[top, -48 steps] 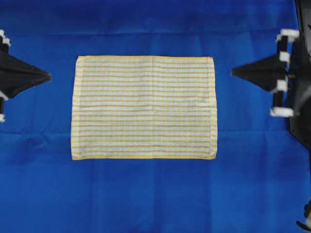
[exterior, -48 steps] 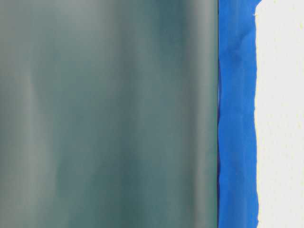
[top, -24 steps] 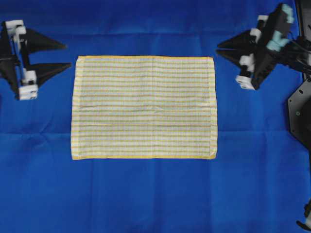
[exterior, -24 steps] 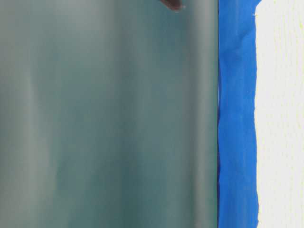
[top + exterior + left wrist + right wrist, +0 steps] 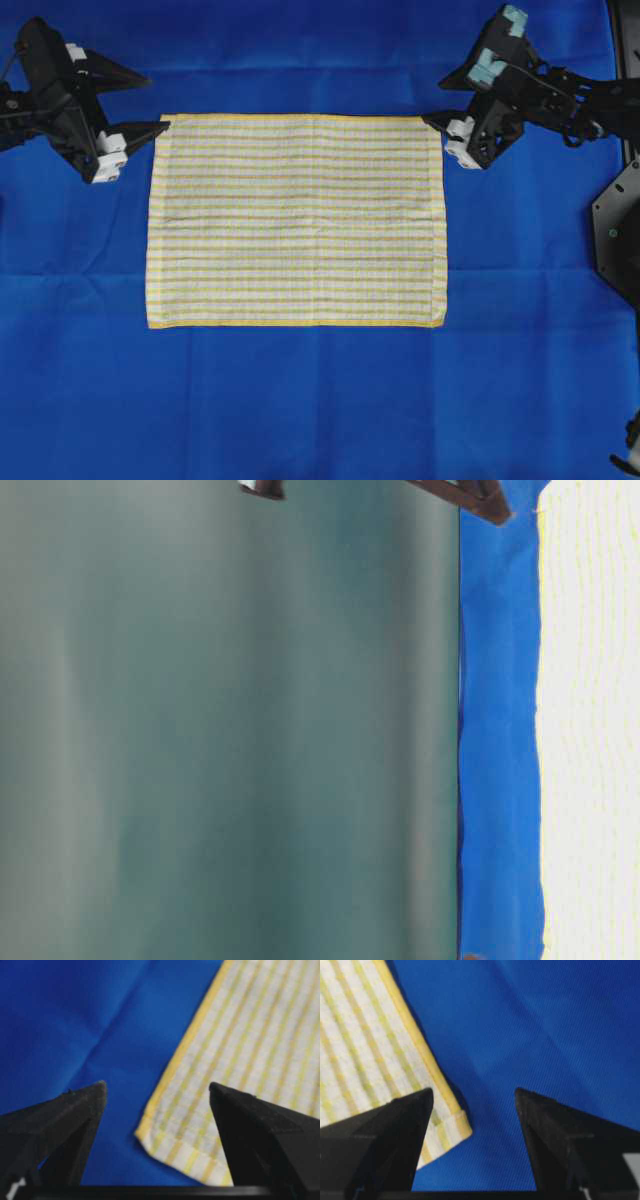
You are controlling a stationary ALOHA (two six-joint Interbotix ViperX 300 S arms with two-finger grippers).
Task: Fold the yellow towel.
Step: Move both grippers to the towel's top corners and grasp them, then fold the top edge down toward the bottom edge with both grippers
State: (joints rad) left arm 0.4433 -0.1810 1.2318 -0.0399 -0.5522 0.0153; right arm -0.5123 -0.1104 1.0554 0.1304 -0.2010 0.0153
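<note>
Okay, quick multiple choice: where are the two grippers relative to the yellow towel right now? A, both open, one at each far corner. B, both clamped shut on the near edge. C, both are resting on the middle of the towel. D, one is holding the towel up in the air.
A: the left gripper and right gripper each sit open at a far corner of the flat yellow towel.

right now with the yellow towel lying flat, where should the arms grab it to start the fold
Grip the yellow towel at its two far corners. It lies flat on the blue cloth, so only hemmed edges offer purchase. The left gripper and right gripper sit open at those corners; come in low from outside, one jaw sliding under each corner.
</note>
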